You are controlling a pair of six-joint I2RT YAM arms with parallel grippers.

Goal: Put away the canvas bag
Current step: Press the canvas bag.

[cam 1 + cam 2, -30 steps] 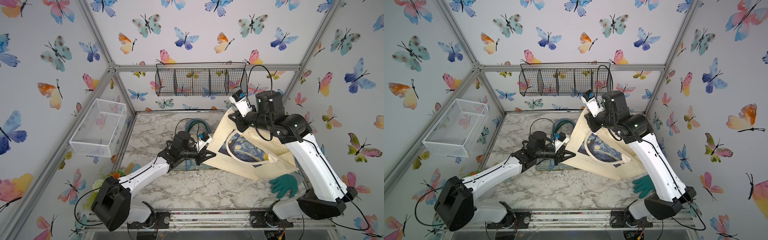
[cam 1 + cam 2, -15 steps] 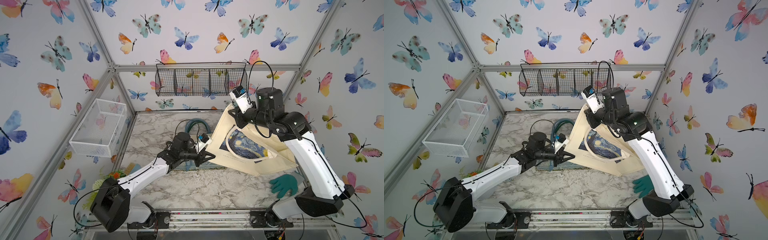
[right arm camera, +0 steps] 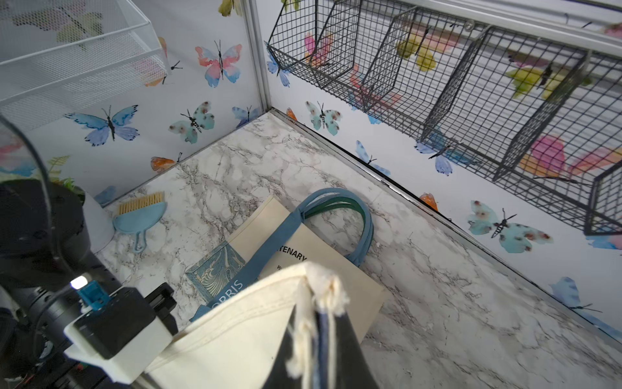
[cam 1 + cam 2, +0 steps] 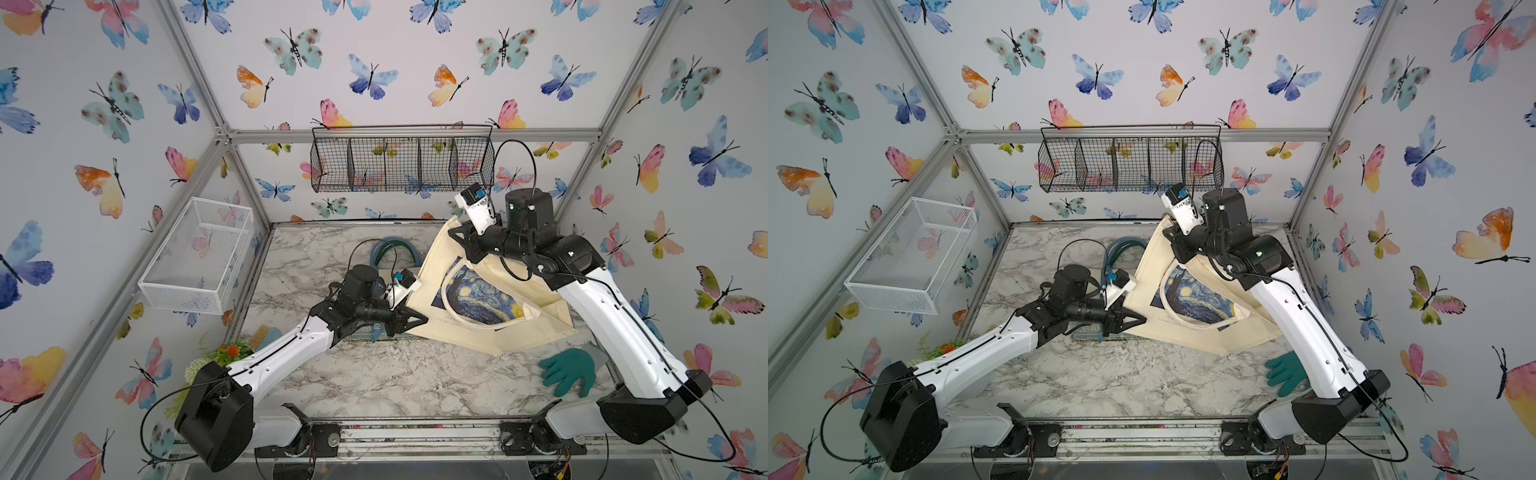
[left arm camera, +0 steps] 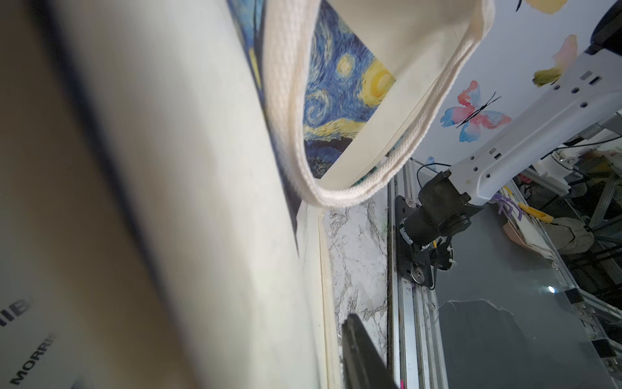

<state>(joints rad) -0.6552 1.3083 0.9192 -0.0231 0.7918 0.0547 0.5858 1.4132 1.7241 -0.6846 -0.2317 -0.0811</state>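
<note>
Canvas bags, two: starry-print bag [image 4: 478, 293], blue-handled bag [image 3: 323, 239]. Green glove [image 4: 567, 371], one. Blue brush [image 3: 139, 215], one. Wire baskets, two: black wire basket [image 4: 401, 160], white mesh basket [image 4: 195, 259]. Potted plant [image 4: 226, 355], one.

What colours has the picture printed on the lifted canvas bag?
Swirling dark blue and yellow on the cream canvas bag, clearest in the left wrist view.

Butterfly-papered walls [image 4: 415, 54], marble tabletop [image 4: 374, 374].
</note>
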